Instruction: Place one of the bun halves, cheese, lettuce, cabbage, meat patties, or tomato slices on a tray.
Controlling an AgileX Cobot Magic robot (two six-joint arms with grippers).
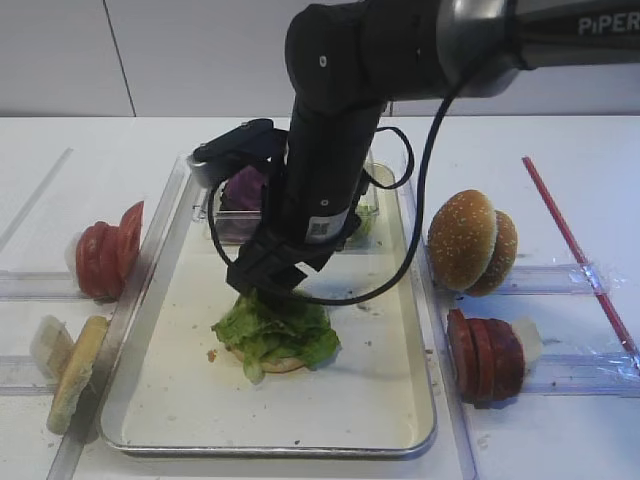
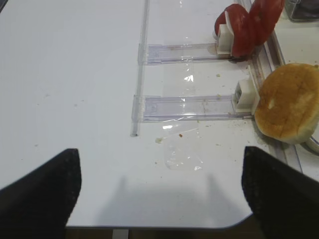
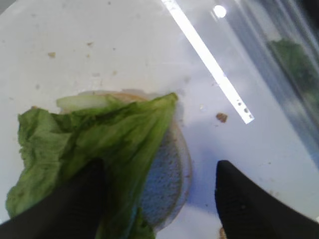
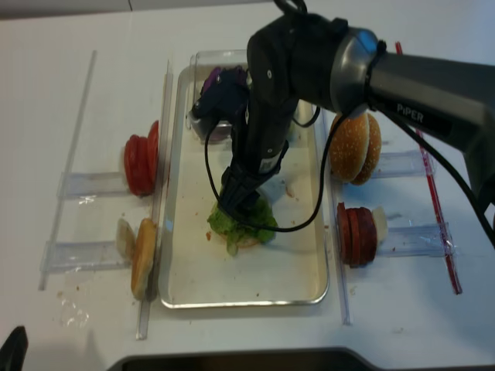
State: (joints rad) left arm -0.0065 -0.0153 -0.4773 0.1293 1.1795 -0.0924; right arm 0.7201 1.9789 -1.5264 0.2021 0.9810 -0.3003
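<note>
On the metal tray (image 1: 360, 405) a pale flat bun half (image 3: 168, 172) lies with green lettuce (image 1: 275, 330) draped over it. My right gripper (image 3: 159, 199) hangs low over this stack and is open. Its left finger (image 3: 75, 204) is down against the lettuce (image 3: 94, 139); the right finger (image 3: 249, 204) is over bare tray, clear of the bun. Purple cabbage (image 1: 243, 188) sits in a clear box at the tray's far end. My left gripper (image 2: 159, 194) stands open and empty over the white table, near its front edge, left of the tomato slices (image 2: 249, 22) and a bun half (image 2: 288, 108).
Clear plastic racks flank the tray. Tomato slices (image 1: 105, 255) and a bun half (image 1: 75, 370) stand on the left, sesame bun domes (image 1: 470, 240) and meat patties (image 1: 485, 355) on the right. A red rod (image 1: 575, 250) lies far right. The right arm (image 1: 330, 150) hides the tray's far middle.
</note>
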